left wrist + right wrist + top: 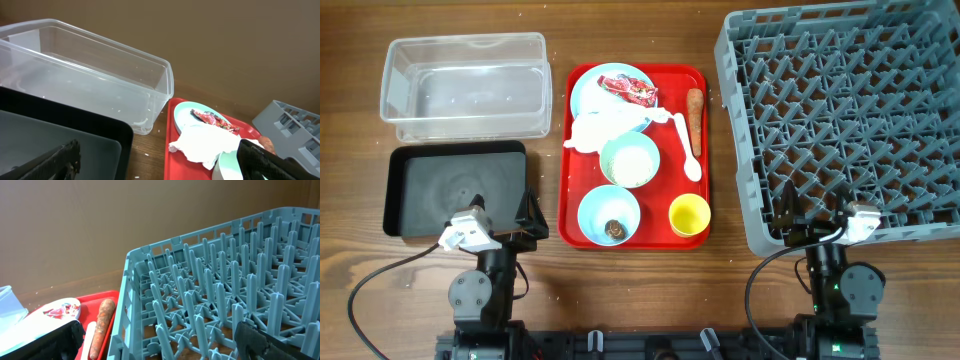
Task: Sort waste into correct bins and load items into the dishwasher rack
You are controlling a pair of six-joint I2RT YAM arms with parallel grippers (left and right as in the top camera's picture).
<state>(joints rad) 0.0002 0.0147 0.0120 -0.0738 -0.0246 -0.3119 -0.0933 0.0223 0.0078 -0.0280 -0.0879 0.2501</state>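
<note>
A brown wood-grain desk point(650, 300) lies under everything. The grey dishwasher rack point(840, 110), a square plastic lattice of upright pegs, is set at the right edge. At the left, a glossy clear tub point(465, 85) is placed just behind a matte, shallow black tray point(455, 190). Between these and the rack lies a flat red tray point(665, 190), with narrow strips of bare desk on either side. On it are seen:

- a round blue plate point(585, 95) bearing crumpled tissue point(600, 128) and a shiny wrapper point(628, 90)
- a green bowl point(607, 150)
- a blue bowl point(590, 205) holding a brown lump point(612, 230)
- a yellow cup point(689, 215)
- a white spoon point(686, 150)
- a carrot-like stick point(695, 115)

The left end effector point(159, 152) and the right end effector point(160, 330) are spread wide, released, over the black tray and the rack respectively.
</note>
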